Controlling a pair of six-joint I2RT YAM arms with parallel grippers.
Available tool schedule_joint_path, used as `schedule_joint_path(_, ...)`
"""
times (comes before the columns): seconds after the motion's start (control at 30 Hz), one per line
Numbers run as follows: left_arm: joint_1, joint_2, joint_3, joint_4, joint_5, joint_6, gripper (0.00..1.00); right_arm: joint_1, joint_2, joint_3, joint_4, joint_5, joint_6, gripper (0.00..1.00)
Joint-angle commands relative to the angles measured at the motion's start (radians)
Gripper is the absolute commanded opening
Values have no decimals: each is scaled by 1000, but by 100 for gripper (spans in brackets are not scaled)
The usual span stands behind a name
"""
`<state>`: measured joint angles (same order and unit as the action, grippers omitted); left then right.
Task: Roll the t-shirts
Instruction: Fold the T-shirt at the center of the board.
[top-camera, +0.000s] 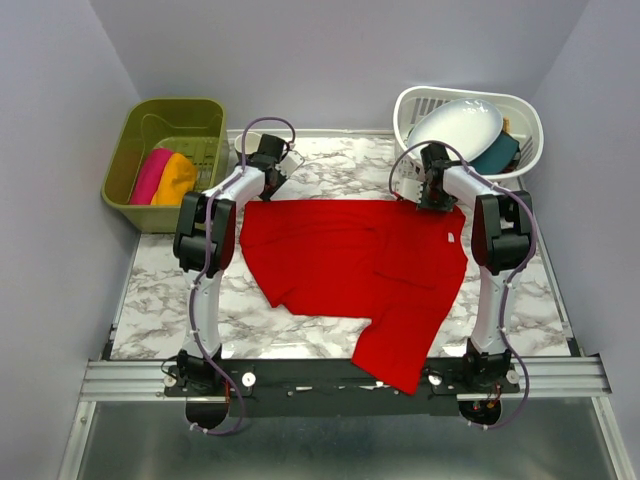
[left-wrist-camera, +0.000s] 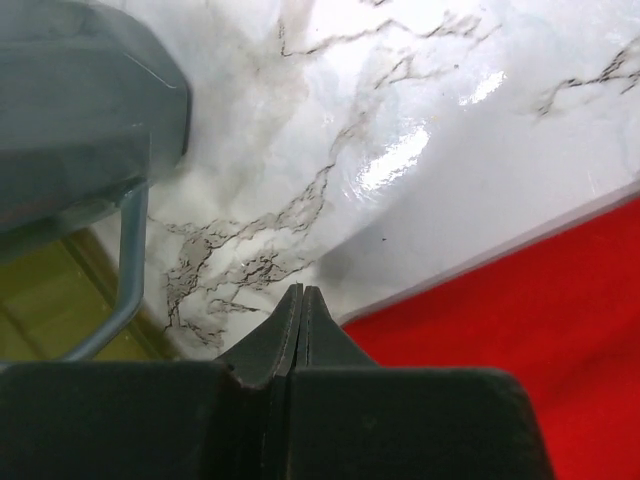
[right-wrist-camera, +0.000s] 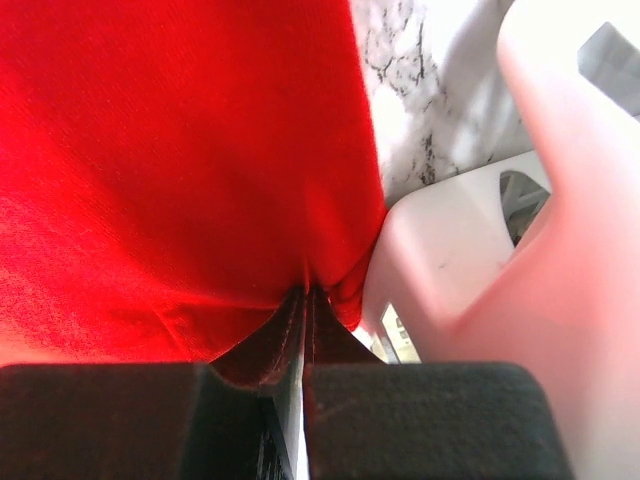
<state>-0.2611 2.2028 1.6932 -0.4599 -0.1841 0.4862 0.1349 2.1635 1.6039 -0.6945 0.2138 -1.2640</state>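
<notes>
Red t-shirt (top-camera: 350, 270): spread flat on the table (top-camera: 160, 290), one end draped over the near edge, probably laid open for rolling.
Right claw (right-wrist-camera: 304, 298): pinched on the shirt's far right corner, beside the white basket (right-wrist-camera: 450, 250); arm reaches forward, wrist low.
Left claw (left-wrist-camera: 303, 297): closed, empty, over bare table just beside the far left hem; arm likewise extended.

readable text: you will find none in any of the three views.
red t-shirt (top-camera: 350, 260): you can see a small white tag (top-camera: 452, 238) near its right edge, too small to read.
</notes>
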Motion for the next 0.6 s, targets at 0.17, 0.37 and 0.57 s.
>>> schedule_joint_path(0.17, 5, -218, -52, -51, 197, 5, 7, -4, -33, -9, -10, 16, 73, 19)
schedule_joint_path(0.37, 5, -423, -146, -327, 706, 176, 39, 37, -242, -45, -109, -129, 205, 38)
schedule_joint_path(0.57, -26, -514, -314, -543, 839, 351, 53, 74, -364, -117, -216, -209, 365, 41)
